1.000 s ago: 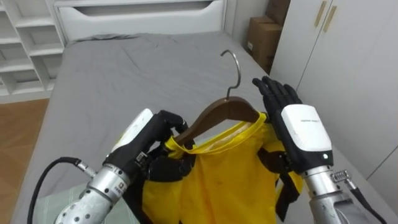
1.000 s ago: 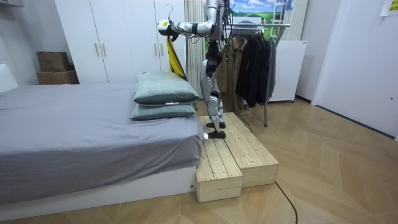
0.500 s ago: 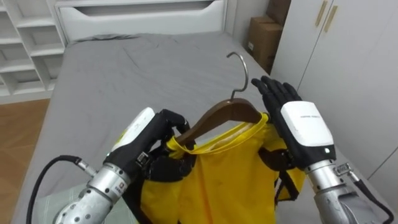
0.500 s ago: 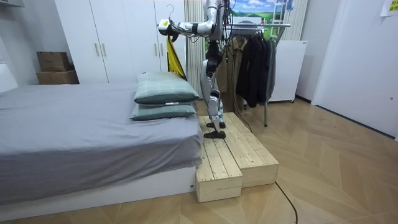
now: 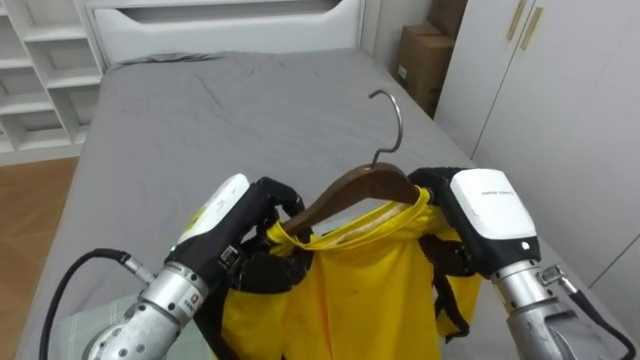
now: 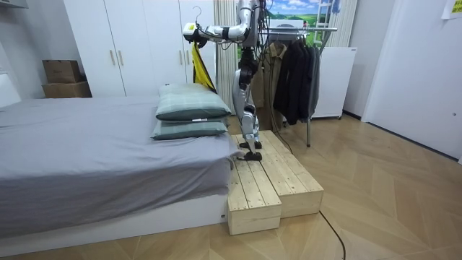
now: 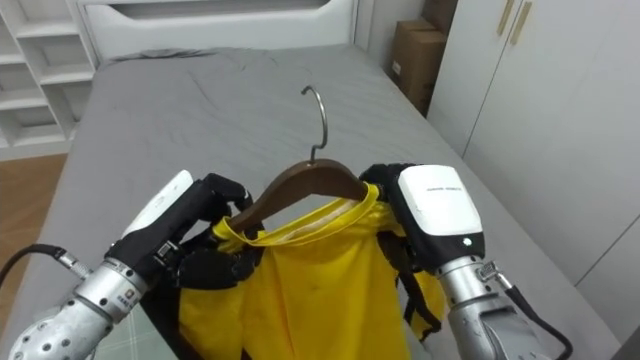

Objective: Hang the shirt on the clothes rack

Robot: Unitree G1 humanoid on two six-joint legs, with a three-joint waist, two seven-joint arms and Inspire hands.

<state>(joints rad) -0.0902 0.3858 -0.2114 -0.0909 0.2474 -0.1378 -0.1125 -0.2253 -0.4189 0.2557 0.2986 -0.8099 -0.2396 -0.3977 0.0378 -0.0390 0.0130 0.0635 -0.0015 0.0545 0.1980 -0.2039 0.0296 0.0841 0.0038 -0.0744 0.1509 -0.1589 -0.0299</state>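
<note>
A brown wooden hanger (image 5: 355, 190) with a metal hook (image 5: 390, 110) carries a yellow garment (image 5: 350, 290), which hangs down between my two hands. My left hand (image 5: 235, 225) is curled round the hanger's left end and the collar there. On the other side, my right hand (image 5: 485, 215) has its dark fingers (image 5: 432, 182) bent over the hanger's right shoulder. In the room view I stand on a wooden platform (image 6: 271, 180) beside the bed, holding the yellow garment (image 6: 203, 66) at about chest height.
A grey bed (image 5: 230, 110) lies below the hanger, with two pillows (image 6: 191, 108) near the platform. White wardrobe doors (image 5: 560, 110) and cardboard boxes (image 5: 420, 60) stand to my right. A clothes rack (image 6: 303, 30) with dark clothes (image 6: 296, 72) is behind me.
My right hand's fingers were straight beside the hanger and have curled down over its right shoulder. The hook has shifted slightly to the right. My left hand keeps its hold.
</note>
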